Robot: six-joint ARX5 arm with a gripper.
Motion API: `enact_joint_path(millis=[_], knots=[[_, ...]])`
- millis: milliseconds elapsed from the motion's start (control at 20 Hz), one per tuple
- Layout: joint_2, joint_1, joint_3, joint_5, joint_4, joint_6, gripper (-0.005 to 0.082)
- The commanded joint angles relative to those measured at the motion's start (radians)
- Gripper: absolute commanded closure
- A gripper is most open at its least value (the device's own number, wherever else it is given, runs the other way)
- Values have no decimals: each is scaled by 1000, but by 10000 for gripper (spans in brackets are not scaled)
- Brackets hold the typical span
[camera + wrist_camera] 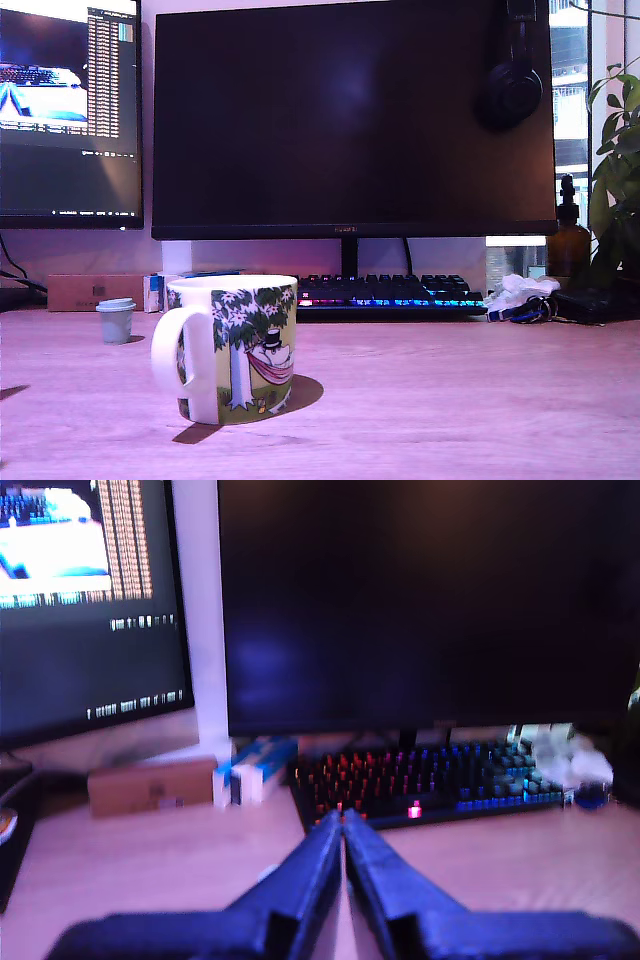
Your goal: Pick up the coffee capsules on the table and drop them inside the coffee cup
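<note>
The dark blue gripper (343,820), jaws pressed together on nothing, faces the backlit black keyboard (420,785), only the capsule's top peeking out beside the left finger in its wrist view; exterior view shows the upright pale grey-teal capsule (116,320) left of, beyond, the tree-printed white ceramic mug (232,347).

Gripper (343,818), wrist view, jaws closed.
Two dark fingers (310,875) converging to meet at the tips, nothing visible between them; wide base filling the lower frame, tips raised and pointing forward. Not seen in the exterior view.
</note>
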Motion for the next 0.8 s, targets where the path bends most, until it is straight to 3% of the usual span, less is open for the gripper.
enact_joint_path(millis=[0, 150, 450, 750], knots=[[67, 3, -24, 0, 44, -5, 788], [171, 3, -24, 2, 156, 3, 788], [293, 3, -29, 5, 338, 66, 788], [311, 3, -175, 5, 524, 64, 788]])
